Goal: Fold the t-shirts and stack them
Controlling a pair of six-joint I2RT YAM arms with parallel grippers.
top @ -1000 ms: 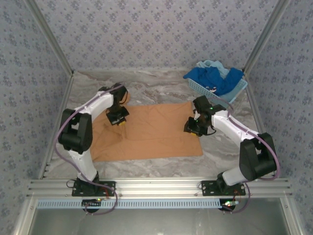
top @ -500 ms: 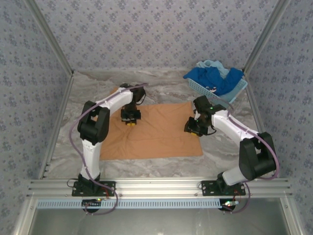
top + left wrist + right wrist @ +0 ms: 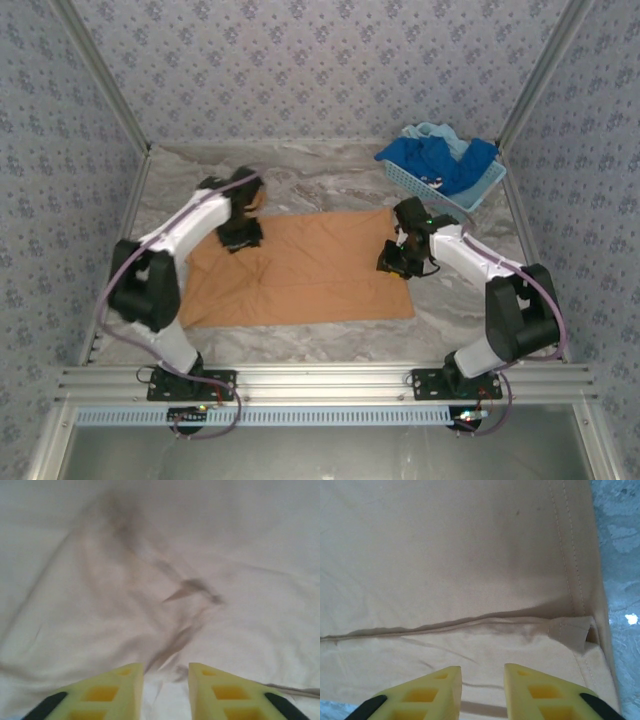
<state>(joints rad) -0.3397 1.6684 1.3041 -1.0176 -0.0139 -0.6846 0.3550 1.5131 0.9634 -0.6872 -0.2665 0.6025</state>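
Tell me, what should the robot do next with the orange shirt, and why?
Probably lower both grippers and pinch the cloth. The orange shirt lies spread flat, and the left gripper and right gripper are open over its opposite ends.

An orange-tan shirt (image 3: 300, 270) lies spread flat across the middle of the marble table (image 3: 330, 180), its long side running left to right. My left gripper (image 3: 240, 237) points down at the shirt's far left corner, where the cloth looks rumpled. My right gripper (image 3: 393, 262) sits low over the shirt's right edge, about midway along it. From above I cannot tell how either pair of jaws stands. In the far right corner a light blue basket (image 3: 430, 187) is set at an angle, holding a heaped royal blue shirt (image 3: 440, 160) with a pale aqua shirt (image 3: 425, 132) behind it.
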